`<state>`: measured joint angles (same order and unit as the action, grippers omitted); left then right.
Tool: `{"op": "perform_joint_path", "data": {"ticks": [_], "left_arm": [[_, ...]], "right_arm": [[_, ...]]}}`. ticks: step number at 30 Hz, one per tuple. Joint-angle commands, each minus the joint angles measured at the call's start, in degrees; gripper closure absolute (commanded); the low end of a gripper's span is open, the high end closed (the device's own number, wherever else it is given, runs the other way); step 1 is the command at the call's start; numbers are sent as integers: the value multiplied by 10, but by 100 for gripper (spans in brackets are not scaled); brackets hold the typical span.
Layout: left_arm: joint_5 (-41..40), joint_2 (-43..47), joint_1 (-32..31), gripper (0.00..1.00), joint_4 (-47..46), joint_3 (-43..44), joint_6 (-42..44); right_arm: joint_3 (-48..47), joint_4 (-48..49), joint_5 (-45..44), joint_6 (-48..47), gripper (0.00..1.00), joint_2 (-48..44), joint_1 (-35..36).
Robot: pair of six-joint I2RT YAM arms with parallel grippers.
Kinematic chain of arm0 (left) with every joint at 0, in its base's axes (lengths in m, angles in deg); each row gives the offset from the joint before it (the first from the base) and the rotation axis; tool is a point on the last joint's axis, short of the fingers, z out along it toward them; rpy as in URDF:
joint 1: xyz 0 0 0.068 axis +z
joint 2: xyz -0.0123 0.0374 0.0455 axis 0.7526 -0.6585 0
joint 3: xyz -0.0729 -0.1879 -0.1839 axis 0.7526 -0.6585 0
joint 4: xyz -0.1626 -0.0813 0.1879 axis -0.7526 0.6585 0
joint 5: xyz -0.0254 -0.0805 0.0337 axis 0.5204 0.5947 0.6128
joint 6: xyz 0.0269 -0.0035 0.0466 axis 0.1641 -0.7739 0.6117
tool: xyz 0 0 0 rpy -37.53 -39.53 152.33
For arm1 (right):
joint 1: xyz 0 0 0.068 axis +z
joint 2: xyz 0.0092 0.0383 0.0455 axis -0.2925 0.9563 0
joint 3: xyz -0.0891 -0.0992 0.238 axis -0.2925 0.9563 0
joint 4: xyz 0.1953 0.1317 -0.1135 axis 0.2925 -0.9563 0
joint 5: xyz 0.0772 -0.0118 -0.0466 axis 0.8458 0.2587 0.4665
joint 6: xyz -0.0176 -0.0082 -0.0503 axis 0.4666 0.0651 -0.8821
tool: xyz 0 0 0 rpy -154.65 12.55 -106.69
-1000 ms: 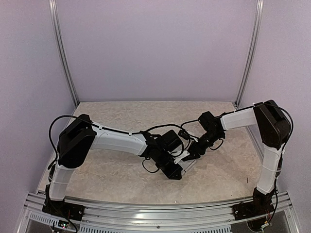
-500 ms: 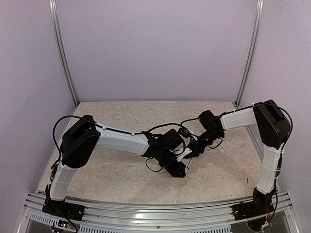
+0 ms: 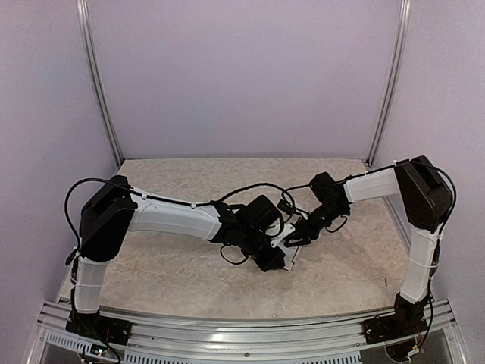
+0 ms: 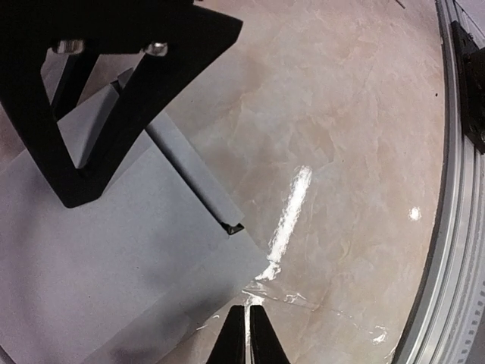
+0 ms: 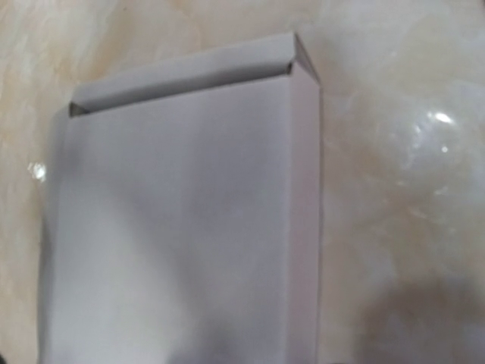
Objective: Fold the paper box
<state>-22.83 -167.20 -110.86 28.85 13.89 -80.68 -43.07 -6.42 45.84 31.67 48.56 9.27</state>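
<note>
The left jaws, pinched shut, have edged in so the paper box (image 4: 114,273) lies right at their tips, raised beside it and not pressing it; the right jaws' state I cannot tell.

Plain pale grey-white on the paper box (image 5: 182,227). Beige with cream marbling and glossy white glints across the table (image 3: 182,178). Black on the left gripper (image 4: 246,337). White shells, black joints along the left arm (image 3: 174,218) and right arm (image 3: 371,186). Pale lilac on the walls (image 3: 242,76).
</note>
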Motion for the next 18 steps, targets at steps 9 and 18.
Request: {"op": "perform_joint_path", "data": {"ticks": [9, 18], "left_arm": [[13, -34, -9, 97, 11, 58, 41], [16, -43, -15, 99, 23, 49, 48]], "right_arm": [[30, -53, -90, -10, 55, 45, 1], [29, -54, -89, -12, 55, 48, 0]]}}
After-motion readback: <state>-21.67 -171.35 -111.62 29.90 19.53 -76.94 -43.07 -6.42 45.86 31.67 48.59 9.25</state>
